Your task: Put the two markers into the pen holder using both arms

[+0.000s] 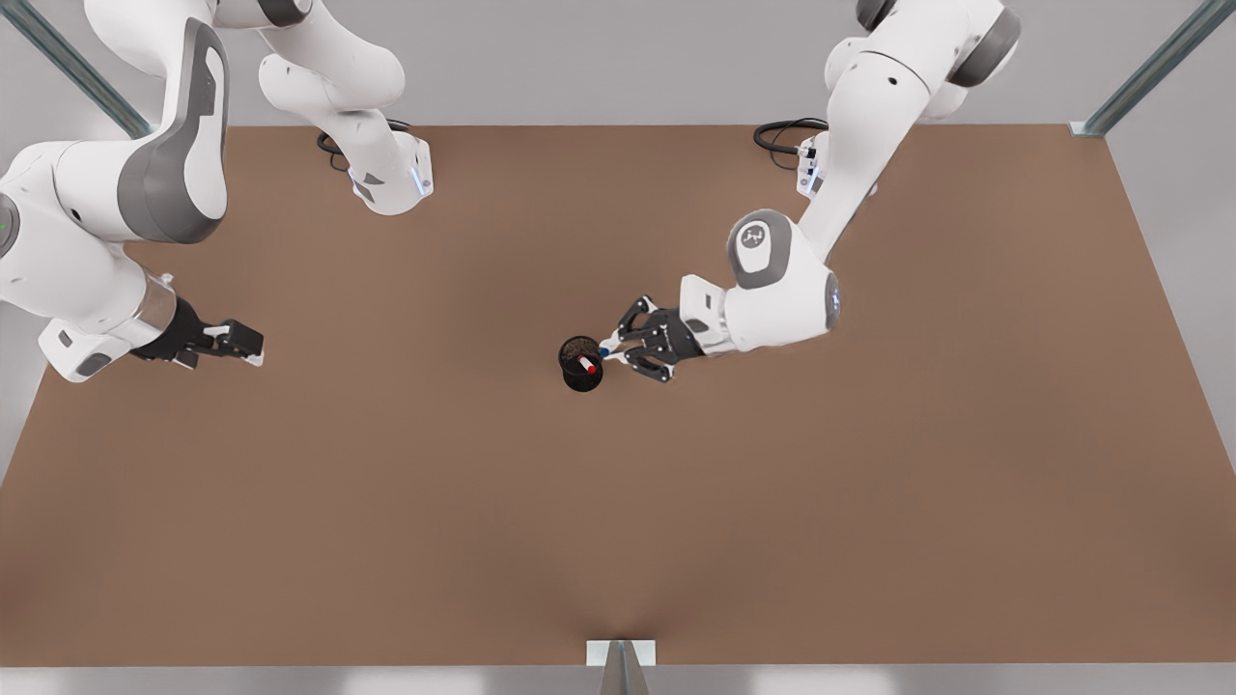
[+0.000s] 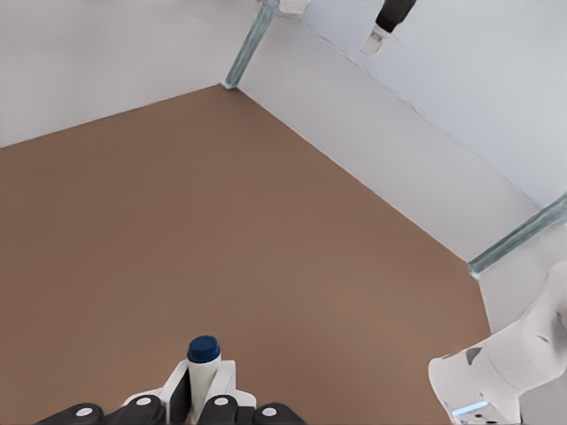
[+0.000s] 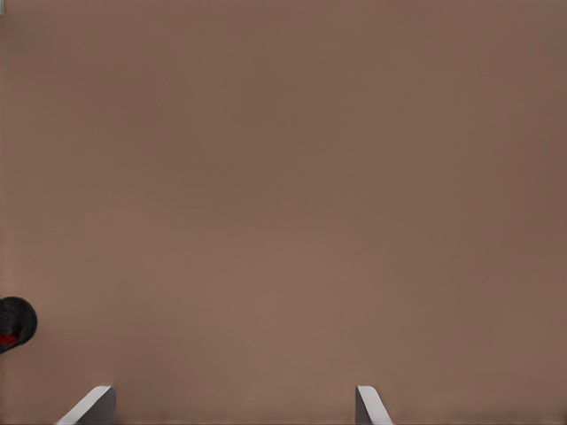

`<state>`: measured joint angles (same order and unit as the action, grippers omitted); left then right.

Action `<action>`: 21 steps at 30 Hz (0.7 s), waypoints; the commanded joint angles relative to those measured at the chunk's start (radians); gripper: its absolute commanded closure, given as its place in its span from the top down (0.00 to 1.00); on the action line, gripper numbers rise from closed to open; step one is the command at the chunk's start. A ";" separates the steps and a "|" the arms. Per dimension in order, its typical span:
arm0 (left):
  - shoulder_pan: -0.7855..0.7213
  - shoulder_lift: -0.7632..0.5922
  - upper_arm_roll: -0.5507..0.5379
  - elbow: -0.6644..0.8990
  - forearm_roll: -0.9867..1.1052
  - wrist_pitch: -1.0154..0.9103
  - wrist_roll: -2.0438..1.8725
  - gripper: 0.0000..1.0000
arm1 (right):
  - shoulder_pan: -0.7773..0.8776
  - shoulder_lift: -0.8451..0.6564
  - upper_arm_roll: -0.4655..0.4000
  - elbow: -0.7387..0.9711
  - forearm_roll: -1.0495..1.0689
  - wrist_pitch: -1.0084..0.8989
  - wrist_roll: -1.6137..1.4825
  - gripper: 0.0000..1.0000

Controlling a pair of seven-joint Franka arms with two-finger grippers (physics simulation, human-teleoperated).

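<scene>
The black mesh pen holder [image 1: 579, 380] stands mid-table, and the red-capped marker [image 1: 587, 365] rests inside it. My left gripper [image 1: 610, 349], on the arm at the front view's right, is right beside the holder's rim. It is shut on the blue-capped marker [image 1: 603, 354], whose blue end [image 2: 203, 351] sticks out between the white fingertips [image 2: 223, 376]. My right gripper [image 1: 237, 340] waits far off at the front view's left, open with nothing in it, its fingertips [image 3: 90, 404] wide apart. The holder [image 3: 12, 322] sits at the edge of the right wrist view.
The brown table [image 1: 618, 502] spreads bare around the holder. Both arm bases [image 1: 391, 183] and coiled cables [image 1: 787, 135] sit along the far edge. Metal frame posts [image 1: 1149, 68] stand at the corners.
</scene>
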<state>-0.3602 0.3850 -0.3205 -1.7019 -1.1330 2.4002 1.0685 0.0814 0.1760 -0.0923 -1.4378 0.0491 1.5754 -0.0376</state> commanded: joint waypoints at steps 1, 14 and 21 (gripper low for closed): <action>-0.046 0.009 0.000 0.008 -0.131 0.227 0.344 0.21 | 0.000 -0.001 0.000 0.000 0.001 -0.017 -0.005 1.00; -0.247 0.149 0.001 0.045 -0.154 0.567 0.398 0.21 | -0.003 0.000 -0.003 0.000 0.001 -0.017 -0.025 1.00; -0.275 0.170 0.005 0.004 -0.166 0.622 0.415 0.21 | -0.003 0.000 -0.003 0.000 0.001 -0.017 -0.025 1.00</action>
<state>-0.6350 0.5577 -0.3160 -1.6916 -1.2981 2.9763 1.3286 0.0782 0.1775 -0.0948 -1.4380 0.0500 1.5594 -0.0527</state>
